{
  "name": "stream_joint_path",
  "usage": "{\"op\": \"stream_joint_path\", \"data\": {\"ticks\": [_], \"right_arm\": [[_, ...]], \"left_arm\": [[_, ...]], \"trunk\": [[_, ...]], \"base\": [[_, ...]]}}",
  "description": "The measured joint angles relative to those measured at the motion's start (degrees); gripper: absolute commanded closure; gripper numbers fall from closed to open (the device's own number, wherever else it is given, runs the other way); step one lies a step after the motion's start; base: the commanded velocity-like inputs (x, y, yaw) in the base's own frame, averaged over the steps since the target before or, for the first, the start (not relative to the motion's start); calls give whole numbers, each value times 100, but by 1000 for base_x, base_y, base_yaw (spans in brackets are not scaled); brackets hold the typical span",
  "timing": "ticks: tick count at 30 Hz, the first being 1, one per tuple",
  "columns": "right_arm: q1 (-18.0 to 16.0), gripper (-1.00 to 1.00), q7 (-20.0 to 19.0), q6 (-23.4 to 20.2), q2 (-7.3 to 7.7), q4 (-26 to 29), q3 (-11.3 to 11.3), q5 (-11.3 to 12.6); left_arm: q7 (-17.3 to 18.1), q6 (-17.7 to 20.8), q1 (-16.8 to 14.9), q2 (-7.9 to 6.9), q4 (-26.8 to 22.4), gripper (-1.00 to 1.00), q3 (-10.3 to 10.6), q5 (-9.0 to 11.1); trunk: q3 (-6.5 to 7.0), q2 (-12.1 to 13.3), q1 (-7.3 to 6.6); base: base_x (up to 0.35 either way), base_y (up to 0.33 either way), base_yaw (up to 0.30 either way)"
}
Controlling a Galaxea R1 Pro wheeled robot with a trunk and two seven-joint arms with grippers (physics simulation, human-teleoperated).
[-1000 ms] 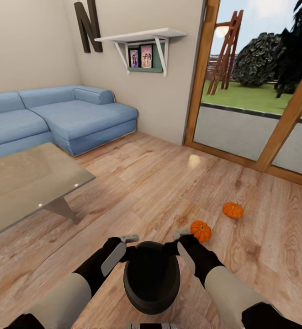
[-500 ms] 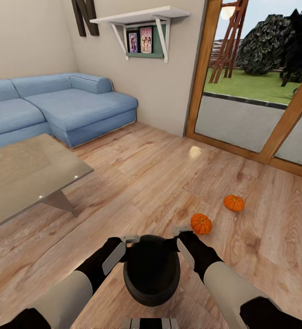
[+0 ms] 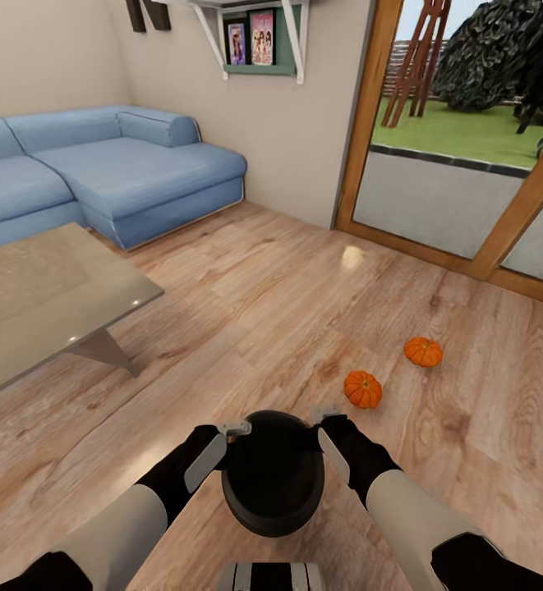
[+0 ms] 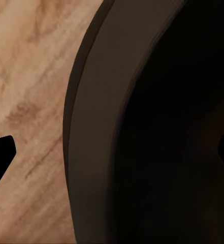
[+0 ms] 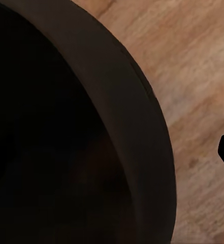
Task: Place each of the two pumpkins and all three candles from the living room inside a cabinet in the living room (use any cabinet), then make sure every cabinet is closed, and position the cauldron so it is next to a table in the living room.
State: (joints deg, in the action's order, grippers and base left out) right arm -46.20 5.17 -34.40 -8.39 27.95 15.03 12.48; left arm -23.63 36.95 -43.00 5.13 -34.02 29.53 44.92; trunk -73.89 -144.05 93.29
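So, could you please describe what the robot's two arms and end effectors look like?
Both arms have pale grey-white forearm shells leading into black wrist sections. The left end effector and the right end effector have flat light-grey fingers with darker edges. No cables or markings are visible.

Matt black cauldron (image 3: 273,484), perhaps iron; glossy wood floor (image 3: 246,328).

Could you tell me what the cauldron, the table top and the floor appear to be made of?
Cauldron: matte black, probably cast metal; no shine.
Table top: glossy grey, likely glass; it carries reflections.
Floor: light wood planks, judging by grain and seams.
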Motion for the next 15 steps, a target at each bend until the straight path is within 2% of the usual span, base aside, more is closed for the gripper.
{"op": "stream_joint_path", "data": {"ticks": [7, 15], "right_arm": [[0, -100, 0, -3, 0, 0, 1, -5], [0, -100, 0, -7, 0, 0, -2, -7]], "left_arm": [[-4, -3, -2, -2, -1, -100, 2, 3], [-15, -14, 12, -11, -6, -100, 14, -14]], "trunk": [[-155, -9, 18], [-156, -10, 18]], "base": [[0, 0, 0], [0, 0, 0]]}}
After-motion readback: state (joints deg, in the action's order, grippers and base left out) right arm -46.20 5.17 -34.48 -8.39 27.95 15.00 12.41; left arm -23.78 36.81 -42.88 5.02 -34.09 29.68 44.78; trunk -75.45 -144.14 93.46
